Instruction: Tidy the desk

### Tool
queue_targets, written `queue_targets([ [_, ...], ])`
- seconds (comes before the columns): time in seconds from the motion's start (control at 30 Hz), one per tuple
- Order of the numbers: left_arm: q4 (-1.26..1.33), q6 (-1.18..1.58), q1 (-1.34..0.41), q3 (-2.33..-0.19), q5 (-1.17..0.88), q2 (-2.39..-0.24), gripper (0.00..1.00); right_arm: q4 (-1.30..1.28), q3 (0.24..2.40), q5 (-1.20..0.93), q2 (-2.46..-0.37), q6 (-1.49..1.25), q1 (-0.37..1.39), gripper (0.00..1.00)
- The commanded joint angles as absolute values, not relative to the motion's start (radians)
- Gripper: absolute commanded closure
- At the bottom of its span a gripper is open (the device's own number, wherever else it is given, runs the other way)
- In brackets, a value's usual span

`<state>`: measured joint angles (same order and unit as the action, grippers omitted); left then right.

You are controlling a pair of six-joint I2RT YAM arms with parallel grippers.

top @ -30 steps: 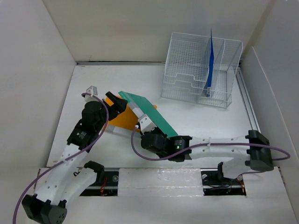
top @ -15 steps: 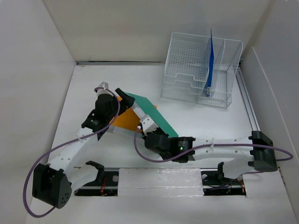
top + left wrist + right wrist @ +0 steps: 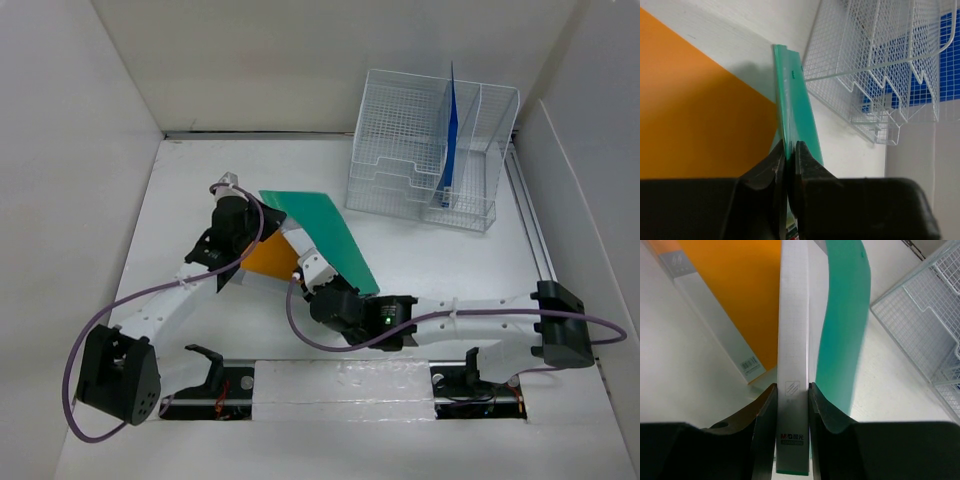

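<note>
Wire-mesh organizer stands at the far right of the white surface, near the back wall and well apart from both arms. One blue folder stands upright in a narrow slot toward the organizer's right end, its top corner rising above the mesh rim. The surface spreads flat under everything, with white panel walls around it.

Near the middle, a green folder is lifted at a tilt between the two arms. The left claw is pinched together on the thin far edge of the green folder. The right claw is clamped on its white spine strip. An orange folder lies flat on the surface just beside and partly beneath the green one.
</note>
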<state>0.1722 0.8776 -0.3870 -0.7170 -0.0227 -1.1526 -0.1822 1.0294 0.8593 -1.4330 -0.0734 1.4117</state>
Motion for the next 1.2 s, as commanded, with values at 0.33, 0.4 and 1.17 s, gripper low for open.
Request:
queue_targets([
  [0.33, 0.232, 0.876, -0.391, -0.716, -0.052, -1.060, 1.00, -0.169, 1.206, 0.821, -1.537, -0.035, 1.385, 0.15],
  [0.4, 0.229, 0.877, -0.391, -0.724, -0.063, -1.055, 1.00, -0.147, 1.239, 0.801, -1.557, -0.029, 1.349, 0.14],
  [1.17, 0.153, 0.874, -0.391, -0.825, -0.138, -0.943, 1.00, -0.025, 1.250, 0.793, -1.591, 0.052, 1.190, 0.88],
])
